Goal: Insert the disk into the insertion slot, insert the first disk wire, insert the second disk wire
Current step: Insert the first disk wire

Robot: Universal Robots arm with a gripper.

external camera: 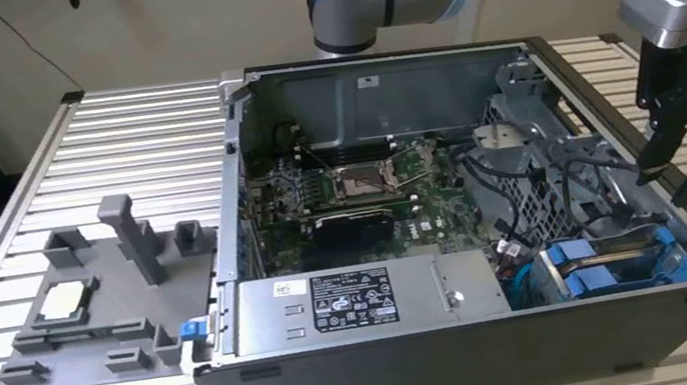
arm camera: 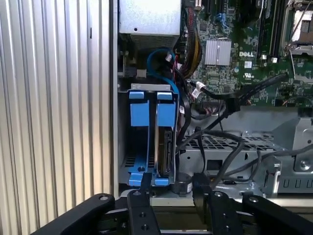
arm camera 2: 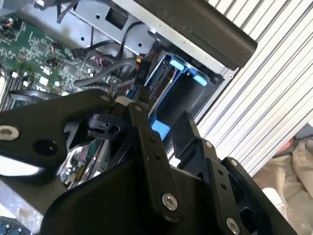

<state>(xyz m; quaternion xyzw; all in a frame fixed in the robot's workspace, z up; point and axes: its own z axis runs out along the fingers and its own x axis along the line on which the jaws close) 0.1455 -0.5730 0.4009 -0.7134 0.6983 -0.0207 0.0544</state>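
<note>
Open claw over the drive cage, disk already seated in its bay

The claw [arm camera: 172,188] hangs with its two black fingers [arm camera: 145,185] partly open and nothing between them (nor does it touch anything), over the corner of the computer case [external camera: 477,371] that holds the drive cage [external camera: 624,266]. Just below it, the disk [arm camera: 167,152] stands on edge in its blue carrier inside the insertion slot [arm camera: 165,88]; the bay beside it holds a bare blue carrier frame [arm camera: 138,122]. Black cables [arm camera: 257,89] and a looped blue one [arm camera: 157,49] lie next to the cage; whether any is plugged into the disk I cannot tell. Further inside the case sit the motherboard [external camera: 357,186] and a grey box with a sticker [external camera: 352,302]. The case stands on a slatted counter [external camera: 133,131], beside a grey fixture tray [external camera: 74,339]
</note>
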